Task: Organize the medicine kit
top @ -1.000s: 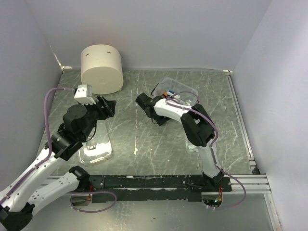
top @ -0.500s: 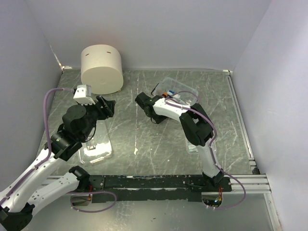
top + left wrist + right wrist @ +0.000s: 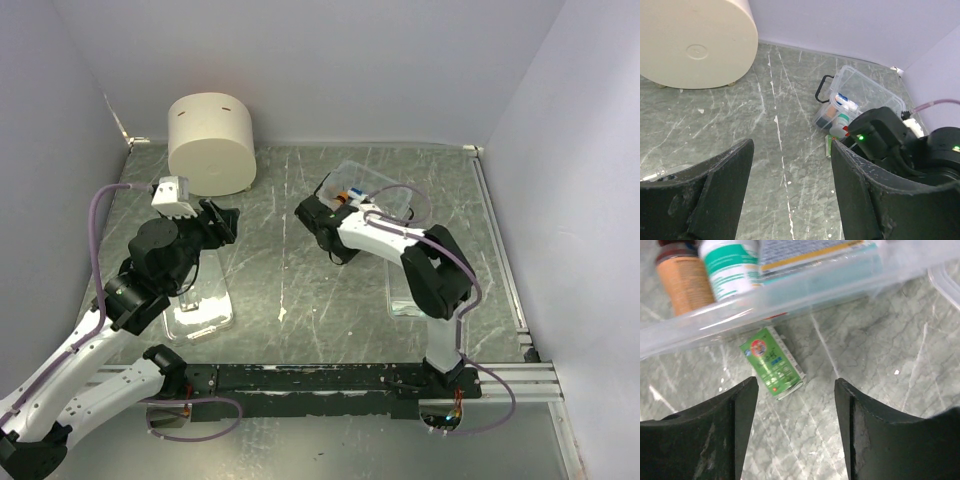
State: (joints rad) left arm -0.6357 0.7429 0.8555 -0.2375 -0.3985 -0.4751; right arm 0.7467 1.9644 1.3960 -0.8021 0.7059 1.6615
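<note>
The medicine kit [image 3: 378, 188] is a clear box with a black handle at the back centre of the table, without a lid. It also shows in the left wrist view [image 3: 867, 92] and the right wrist view [image 3: 805, 290]. Inside are a brown bottle [image 3: 680, 282], a white bottle with a teal label [image 3: 732, 272] and a carton. A small green box [image 3: 772, 362] lies on the table just outside the kit's wall [image 3: 829, 146]. My right gripper [image 3: 322, 225] is open and empty over the table just short of the green box [image 3: 795, 385]. My left gripper [image 3: 215, 220] is open and empty, well left of the kit [image 3: 791, 150].
A large cream cylinder [image 3: 210, 143] stands at the back left [image 3: 695, 40]. A clear plastic piece [image 3: 198, 300] lies under my left arm. Another clear piece [image 3: 412, 295] lies by my right arm. Walls close the table on three sides.
My right arm's elbow has swung out to the right, and its gripper has shifted slightly right beside the kit. My left arm has not moved.
</note>
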